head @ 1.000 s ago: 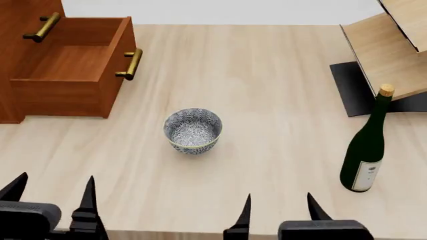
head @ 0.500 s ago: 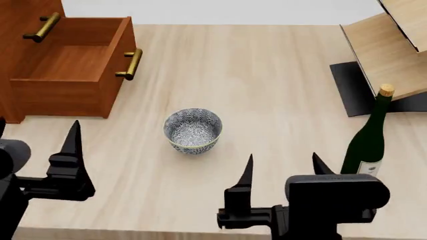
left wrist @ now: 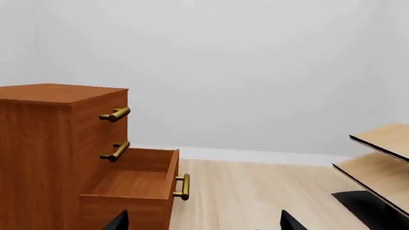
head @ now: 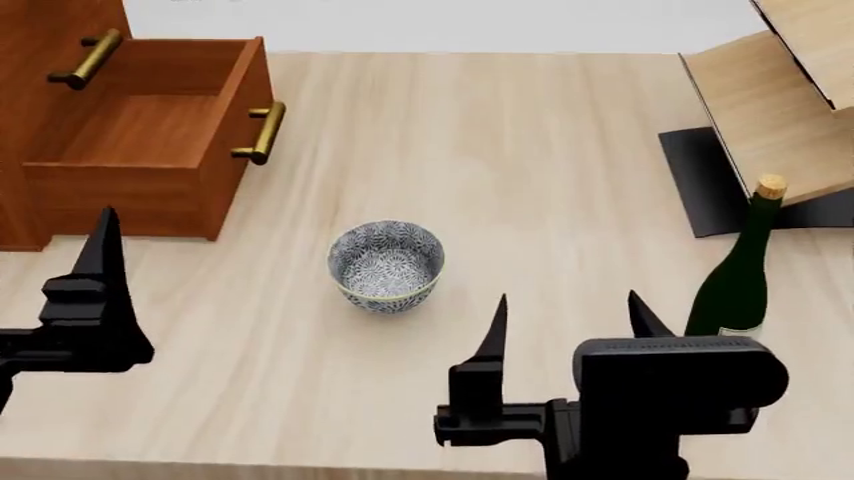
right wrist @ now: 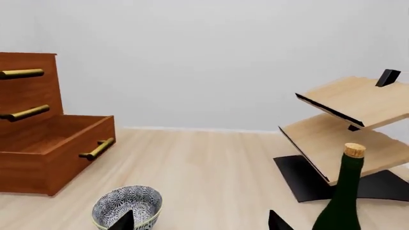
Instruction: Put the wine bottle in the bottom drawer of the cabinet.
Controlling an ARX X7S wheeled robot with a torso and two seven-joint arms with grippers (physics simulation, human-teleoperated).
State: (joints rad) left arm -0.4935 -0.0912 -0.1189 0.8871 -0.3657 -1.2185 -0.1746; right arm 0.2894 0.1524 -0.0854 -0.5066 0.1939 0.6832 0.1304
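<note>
We can't see the wine bottle label at lower right; right gripper wide, left gripper wide too.

There was one wine bottle, standing at the right. One patterned bowl sat mid-table. One cabinet stood at the far left, with three drawers, each bearing one brass handle; only the bottom drawer was pulled out. One pale wood rack with two shelves stood at the far right. Two grippers were in view.
</note>
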